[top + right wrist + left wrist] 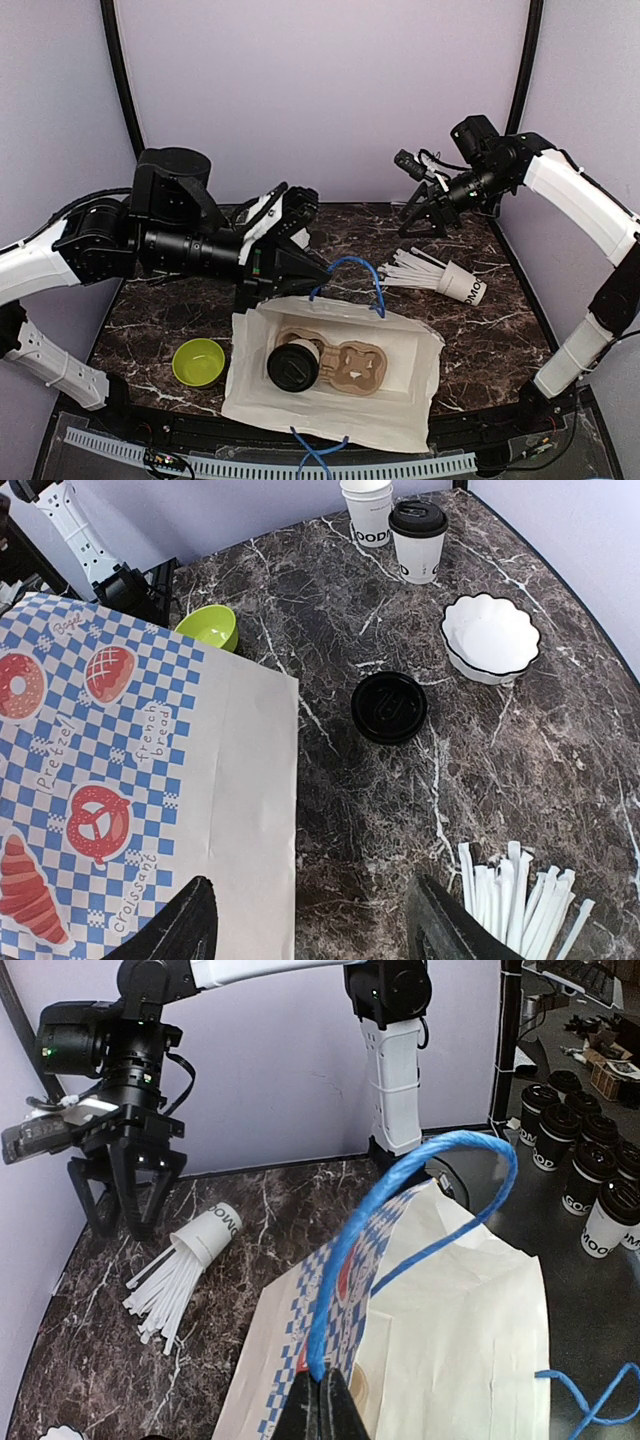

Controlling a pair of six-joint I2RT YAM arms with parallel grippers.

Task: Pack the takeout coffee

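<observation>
A white paper bag (405, 395) stands open in the middle of the table, with a brown cardboard carrier (350, 365) inside. One takeout coffee (293, 367) with a black lid sits in the carrier. My left gripper (318, 280) is shut on the bag's blue handle (400, 1190), its fingertips (325, 1400) pinching the cord. Another lidded coffee (417, 540) stands at the table's far side beside an unlidded white cup (367, 508). A loose black lid (389, 707) lies flat on the marble. My right gripper (425, 222) is open and empty above the back right of the table.
A white cup of straws (455, 280) lies on its side right of the bag. A white scalloped bowl (490, 638) and a green bowl (198, 361) sit on the marble. Several more lidded cups (575, 1155) stand beyond the table edge.
</observation>
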